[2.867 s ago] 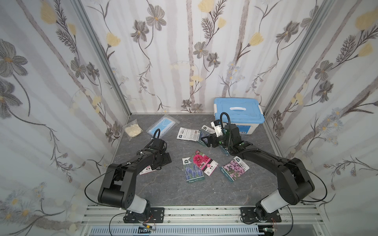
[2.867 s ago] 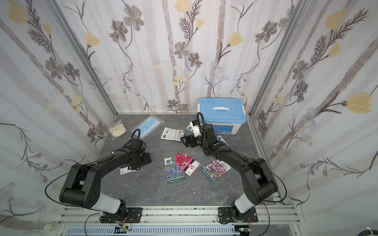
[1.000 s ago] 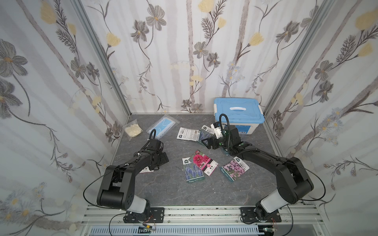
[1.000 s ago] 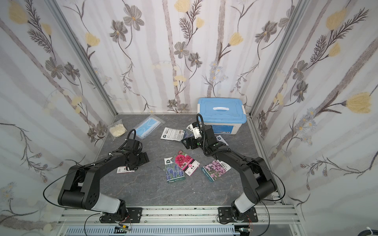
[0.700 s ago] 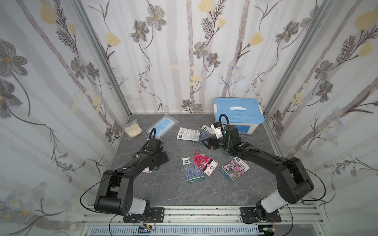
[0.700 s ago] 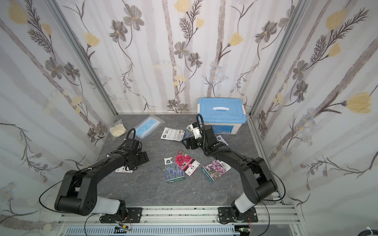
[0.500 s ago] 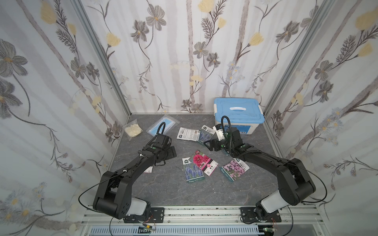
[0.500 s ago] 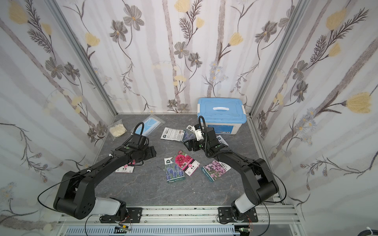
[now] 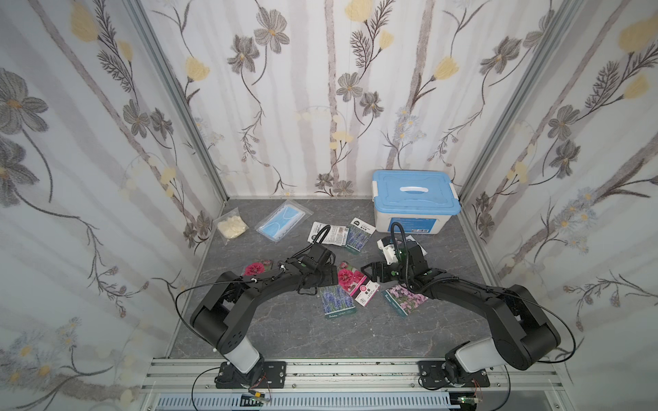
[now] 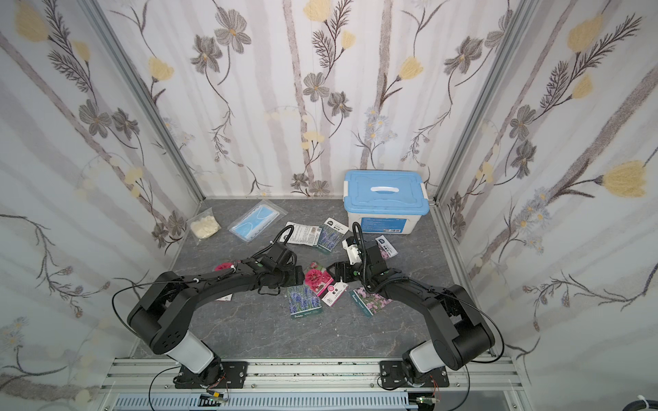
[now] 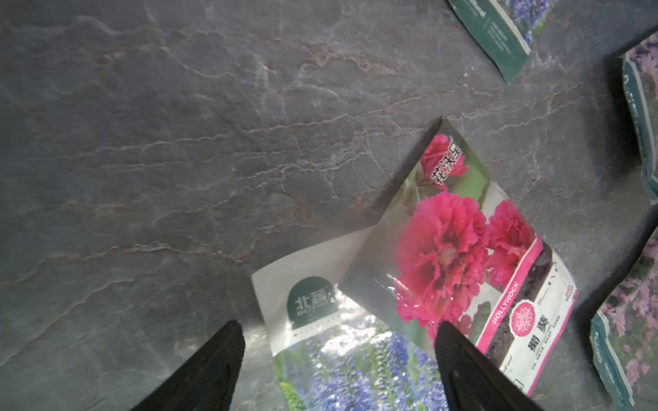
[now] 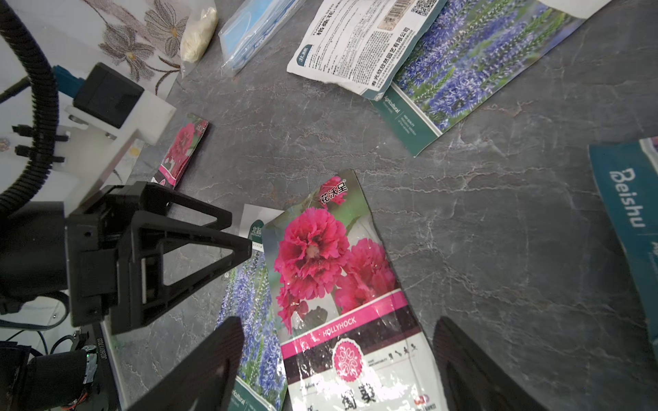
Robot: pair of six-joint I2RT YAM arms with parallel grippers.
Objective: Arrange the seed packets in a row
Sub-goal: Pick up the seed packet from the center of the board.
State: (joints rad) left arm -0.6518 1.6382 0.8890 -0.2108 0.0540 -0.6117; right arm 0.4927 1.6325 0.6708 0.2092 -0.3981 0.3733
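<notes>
1. A hollyhock packet [image 9: 350, 281] with deep pink blooms lies face up near the middle of the grey stone-patterned desk [image 9: 285, 331]. It sits at a tilt and overlaps the top corner of a lavender packet [image 9: 336, 304] just in front of it.
2. A pink-purple packet [image 9: 404, 301] lies just to the right of those two, not touching them. The right arm passes over its rear edge.
3. Towards the back of the desk, a white-backed packet [image 9: 329, 233] lies with its text and barcode up. It overlaps one edge of a rear lavender packet [image 9: 359, 233].
4. A red packet [image 9: 254, 268] lies to the left, partly hidden by the left arm. Another packet [image 10: 386, 246] peeks out behind the right arm, near a box.
5. The packets lie scattered at different angles, not lined up.
6. The left hand [image 9: 331, 279] sits low just left of the hollyhock packet, spread wide and holding nothing. In the left wrist view its fingertips [image 11: 228, 341] straddle the lavender packet's white corner.
7. The right hand [image 9: 366, 273] faces it from the right, also spread wide and empty. In the right wrist view the hollyhock packet lies between its fingers [image 12: 228, 331]. Whether either hand touches the desk cannot be told.
8. A white box with a blue lid [image 9: 414, 192] stands in the back right corner.
9. A clear bag holding a blue face mask [image 9: 283, 220] and a clear bag of cream-coloured stuff [image 9: 231, 226] lie at the back left.
</notes>
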